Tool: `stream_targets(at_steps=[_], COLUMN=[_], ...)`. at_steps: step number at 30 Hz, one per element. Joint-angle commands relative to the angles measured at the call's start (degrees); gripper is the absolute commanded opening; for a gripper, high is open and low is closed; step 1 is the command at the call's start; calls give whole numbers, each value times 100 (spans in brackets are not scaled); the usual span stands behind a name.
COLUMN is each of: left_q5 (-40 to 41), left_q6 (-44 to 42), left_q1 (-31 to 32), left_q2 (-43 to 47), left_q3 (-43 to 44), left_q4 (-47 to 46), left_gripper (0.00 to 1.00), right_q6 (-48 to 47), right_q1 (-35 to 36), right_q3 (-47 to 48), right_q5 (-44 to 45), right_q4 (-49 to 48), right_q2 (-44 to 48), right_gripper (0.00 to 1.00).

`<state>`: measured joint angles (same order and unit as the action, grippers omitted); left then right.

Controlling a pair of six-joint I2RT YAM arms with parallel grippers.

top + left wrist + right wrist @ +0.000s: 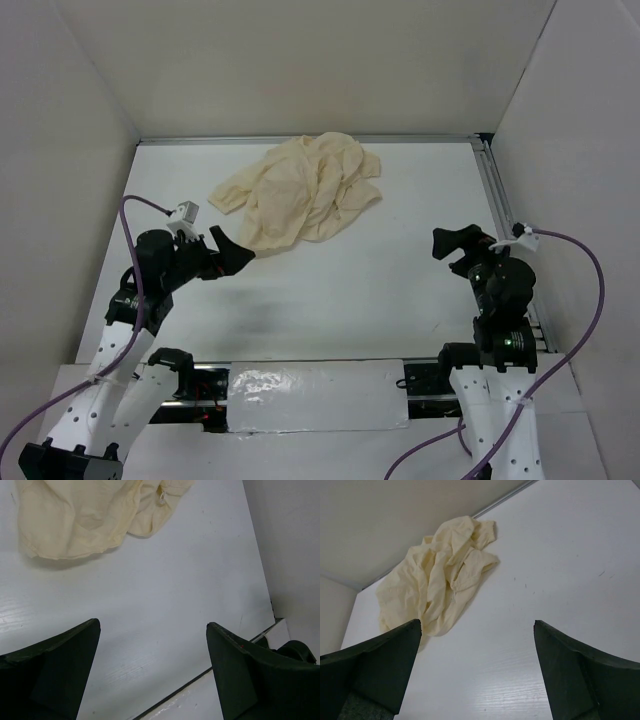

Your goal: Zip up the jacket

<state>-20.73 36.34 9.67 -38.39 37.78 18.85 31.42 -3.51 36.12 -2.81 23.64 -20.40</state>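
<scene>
Empty left gripper (235, 252), fingers spread wide, sits just short of the jacket (300, 195), close to its near hem, not touching. The jacket lies crumpled in a heap on the white table (350, 300), zipper state unclear. The right gripper (455, 242) is also spread wide and empty, well apart from the jacket, off its near-right side.

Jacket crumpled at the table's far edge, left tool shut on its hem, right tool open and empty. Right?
No: the left tool is open and empty, like the right tool, and short of the jacket, as the left wrist view shows. The rest holds.
</scene>
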Motion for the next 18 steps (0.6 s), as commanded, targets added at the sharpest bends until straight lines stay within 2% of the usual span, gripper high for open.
stream_targets(at_steps=[1, 10, 18], left_q5=[-194, -352, -642], left_q6=[14, -100, -171], left_q1=[26, 26, 78], left_q2=[-19, -291, -896], left_q3=[239, 177, 274], left_q4=[-162, -224, -443], left_gripper=[99, 99, 99], right_q6=[-329, -181, -443], right_q1=[26, 17, 17], right_q3=[281, 616, 598], right_q5=[-158, 175, -403], right_q4=[8, 773, 774], right_q2=[-227, -693, -737], right_gripper=[100, 100, 100])
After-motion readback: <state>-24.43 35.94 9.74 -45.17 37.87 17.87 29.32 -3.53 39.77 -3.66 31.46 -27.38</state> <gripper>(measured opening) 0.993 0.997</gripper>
